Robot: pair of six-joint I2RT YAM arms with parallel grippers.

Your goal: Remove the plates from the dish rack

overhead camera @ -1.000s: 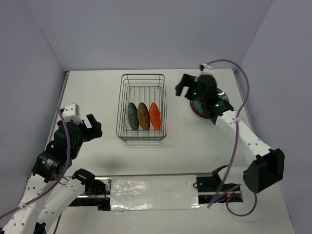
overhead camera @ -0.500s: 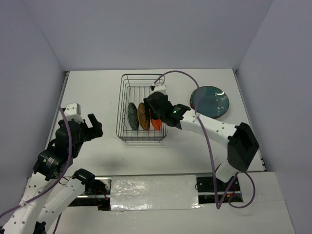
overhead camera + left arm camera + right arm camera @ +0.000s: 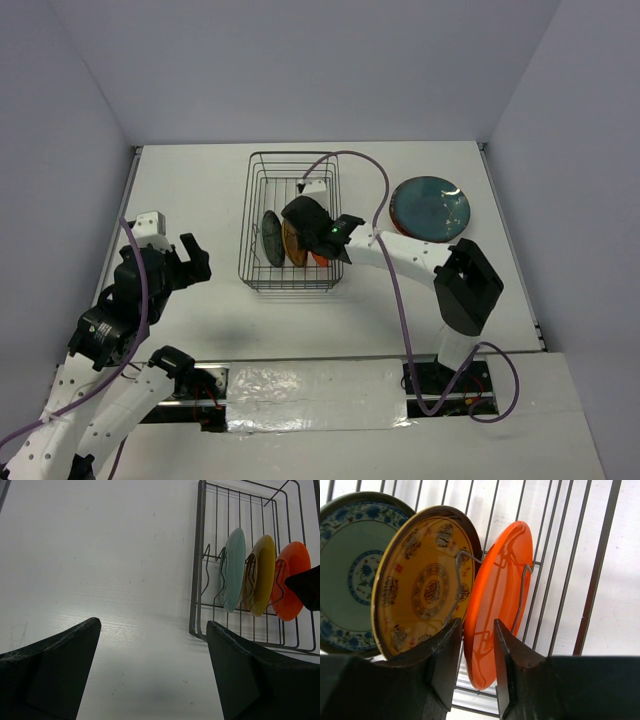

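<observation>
The dish rack [image 3: 292, 155] [image 3: 200, 555] [image 3: 590, 580] holds three upright plates: a teal patterned one [image 3: 270, 238] [image 3: 232, 570] [image 3: 345, 570], a yellow-brown one [image 3: 291, 243] [image 3: 261, 575] [image 3: 422, 580] and a small orange one [image 3: 320, 258] [image 3: 290, 587] [image 3: 495, 595]. My right gripper [image 3: 312, 238] [image 3: 477, 625] reaches down into the rack. Its jaws stand narrow on either side of the orange plate's rim; whether they press on it does not show. A large teal-blue plate [image 3: 430, 208] lies flat on the table to the right of the rack. My left gripper [image 3: 190, 258] [image 3: 152, 625] hovers open, left of the rack.
The right arm's purple cable [image 3: 385, 200] arcs over the rack's right side. A plastic-covered strip [image 3: 310, 395] runs along the near table edge between the arm bases. Walls close the table at the back and sides.
My right arm swung left from above the large teal-blue plate into the rack, and its jaws narrowed around the orange plate. The left arm has not moved.
</observation>
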